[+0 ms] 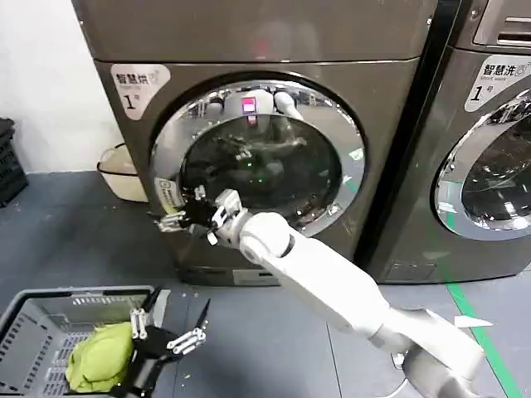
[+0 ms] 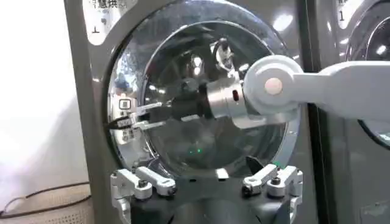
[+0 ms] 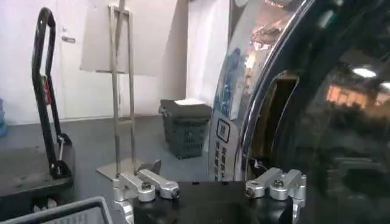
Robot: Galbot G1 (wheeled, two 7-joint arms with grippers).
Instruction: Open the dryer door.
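1. Two grippers were in view as the dryer door (image 1: 261, 162) stood shut on the front of the grey dryer (image 1: 382, 91) marked 1.
2. Reaching across the glass, the right gripper (image 1: 170, 220) had its fingers (image 2: 131, 119) at the door's chrome rim on its left edge, spread wide open.
3. Low down, the left gripper (image 1: 170, 336) hung with its fingers spread wide, empty, beside a grey basket (image 1: 33, 319) holding a green cloth (image 1: 99, 356).
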